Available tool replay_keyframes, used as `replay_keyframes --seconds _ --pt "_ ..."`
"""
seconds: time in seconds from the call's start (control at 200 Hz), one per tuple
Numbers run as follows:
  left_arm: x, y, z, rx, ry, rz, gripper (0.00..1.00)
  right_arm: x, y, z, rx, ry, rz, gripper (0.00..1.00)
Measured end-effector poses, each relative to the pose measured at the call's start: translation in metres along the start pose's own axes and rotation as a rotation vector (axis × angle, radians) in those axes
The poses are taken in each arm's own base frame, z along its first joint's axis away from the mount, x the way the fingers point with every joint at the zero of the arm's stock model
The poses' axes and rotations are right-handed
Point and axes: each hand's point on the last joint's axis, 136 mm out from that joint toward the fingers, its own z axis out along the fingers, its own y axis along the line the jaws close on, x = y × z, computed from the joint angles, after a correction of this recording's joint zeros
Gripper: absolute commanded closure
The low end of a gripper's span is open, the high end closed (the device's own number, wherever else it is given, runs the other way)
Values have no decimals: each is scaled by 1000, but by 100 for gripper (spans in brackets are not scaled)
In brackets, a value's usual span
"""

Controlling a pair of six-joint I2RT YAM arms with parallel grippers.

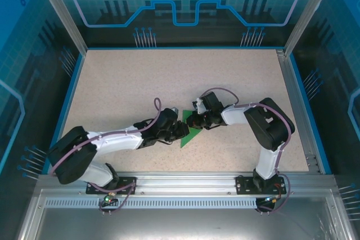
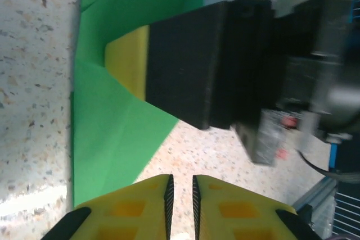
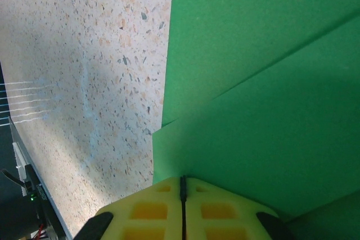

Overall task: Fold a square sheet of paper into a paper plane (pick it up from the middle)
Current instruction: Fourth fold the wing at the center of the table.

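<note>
top external view: a speckled beige desk point(image 1: 140, 82) with an aluminium rail point(image 1: 185, 182) along its near edge, which carries the bases of both arms. the green sheet of paper point(image 1: 191, 136) lies flat on the desk a little beyond the middle of the rail, about midway between the two bases. it is folded and appears here as a small triangle with one point towards the rail. the left arm point(image 1: 112, 141) reaches from the left end of the rail, and the left gripper point(image 1: 179, 128) hovers above the left edge of the sheet. the right arm point(image 1: 264, 122) reaches from the right end of the rail, and the right gripper point(image 1: 191, 121) sits on the right side of the sheet. the two grippers are just beside each other.

left wrist view: the left gripper point(image 2: 181, 195) has its yellow pads slightly parted. a narrow slit shows between them, and nothing is seen in it. the sheet point(image 2: 112, 139) lies ahead of the pads with fold lines crossing it. one yellow-tipped black finger point(image 2: 129, 54) of the right gripper lies on its upper layers.

right wrist view: the right gripper point(image 3: 183, 195) has its pads pressed together, with only a thin dark line between them. the tips meet the sheet point(image 3: 253, 82) where two overlapping layers form a stepped edge against the bare desk. it cannot be told whether a layer is caught between the pads.
</note>
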Motion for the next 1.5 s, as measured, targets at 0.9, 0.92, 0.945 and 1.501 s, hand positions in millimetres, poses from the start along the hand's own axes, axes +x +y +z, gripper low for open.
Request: replay_keyframes --seconds 0.9,0.92,0.945,1.501 --pt "17 43 37 -48 32 -86 91 -75 -47 -33 87 -119 62 90" --pt "17 42 38 -47 33 -85 91 -76 -47 -33 88 -116 63 90" --pt "17 41 38 -47 32 -83 91 -78 -47 -34 88 -115 60 90" --pt "35 33 36 -56 46 -40 81 -90 -24 -94 130 -191 -20 66"
